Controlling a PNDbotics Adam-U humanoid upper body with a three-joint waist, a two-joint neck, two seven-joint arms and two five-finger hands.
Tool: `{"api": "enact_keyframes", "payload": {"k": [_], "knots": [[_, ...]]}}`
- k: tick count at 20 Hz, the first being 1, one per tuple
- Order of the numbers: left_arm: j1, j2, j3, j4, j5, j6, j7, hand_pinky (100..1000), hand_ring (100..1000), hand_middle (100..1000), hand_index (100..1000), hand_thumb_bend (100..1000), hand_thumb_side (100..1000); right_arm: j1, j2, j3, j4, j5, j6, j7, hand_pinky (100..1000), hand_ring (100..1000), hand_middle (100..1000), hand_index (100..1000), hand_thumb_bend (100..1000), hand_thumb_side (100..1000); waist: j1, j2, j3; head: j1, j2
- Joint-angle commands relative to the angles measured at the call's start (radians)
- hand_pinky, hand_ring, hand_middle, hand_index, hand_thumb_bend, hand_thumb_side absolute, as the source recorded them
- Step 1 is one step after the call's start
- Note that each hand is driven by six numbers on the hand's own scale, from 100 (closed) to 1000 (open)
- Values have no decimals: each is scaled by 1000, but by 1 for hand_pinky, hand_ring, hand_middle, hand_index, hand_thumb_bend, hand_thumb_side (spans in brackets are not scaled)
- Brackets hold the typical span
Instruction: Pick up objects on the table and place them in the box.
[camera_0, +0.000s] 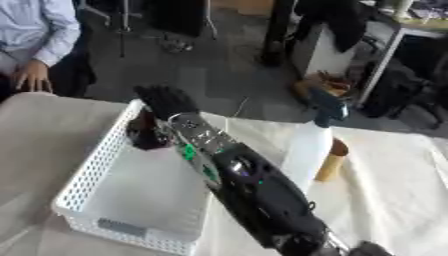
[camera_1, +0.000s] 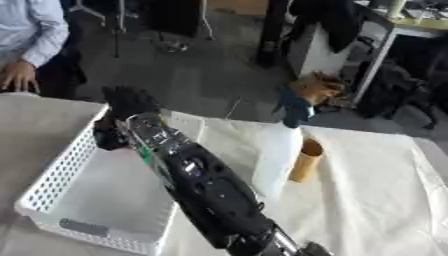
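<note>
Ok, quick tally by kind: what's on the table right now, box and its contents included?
White mesh box: 1
Dark object held in the right hand, over the box: 1
White spray bottle with dark trigger head: 1
Tan cylinder beside the bottle: 1
Total: 4

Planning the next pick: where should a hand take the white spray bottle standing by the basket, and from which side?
Probably the spray bottle's straight white body, below the dark trigger head. It stands upright, with a brown tube close on the right and the right arm crossing on its basket side, so coming from the near side looks clearest.
</note>
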Motion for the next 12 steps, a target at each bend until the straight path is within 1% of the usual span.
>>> {"api": "enact_keyframes", "payload": {"k": [1, 2, 3, 4, 5, 10, 11, 12], "knots": [[-23, 5, -2, -13, 6, 0, 0, 917, 749, 714, 789, 100, 880, -16, -9, -6, -17, -17, -31, 18, 613, 727, 734, 790, 209, 982, 12, -16, -2, 8, -4], [-23, 5, -3, -13, 6, -1, 0, 917, 749, 714, 789, 100, 880, -16, -9, -7, -19, -21, -34, 21, 613, 727, 734, 790, 209, 982, 13, -17, -3, 10, -3], [-23, 5, -3, -13, 6, -1, -1, 917, 748, 714, 789, 100, 880, -16, -10, -8, -22, -25, -35, 22, 666, 766, 765, 823, 215, 1000, 13, -17, -3, 12, -3], [-23, 6, -2, -13, 7, -2, 0, 917, 748, 714, 789, 100, 880, -17, -11, -8, -25, -29, -36, 21, 666, 766, 765, 823, 215, 1000, 14, -17, -3, 13, -3], [-23, 6, -2, -13, 7, -2, 0, 918, 748, 715, 789, 100, 881, -18, -13, -9, -28, -33, -36, 19, 695, 784, 780, 843, 222, 1000, 14, -17, -4, 14, -2], [-22, 8, -2, -13, 7, -5, 0, 917, 749, 714, 789, 100, 879, -21, -21, -10, -46, -53, -35, 3, 733, 805, 796, 869, 224, 1000, 17, -18, -9, 24, 1], [-22, 8, -2, -13, 8, -5, 0, 917, 749, 714, 789, 100, 879, -22, -22, -10, -49, -55, -35, 0, 741, 808, 798, 870, 202, 1000, 17, -18, -10, 26, 2], [-21, 8, -1, -13, 8, -6, 0, 917, 749, 715, 789, 100, 879, -23, -24, -12, -54, -56, -33, -5, 738, 805, 796, 872, 217, 1000, 18, -18, -11, 29, 3]]}}
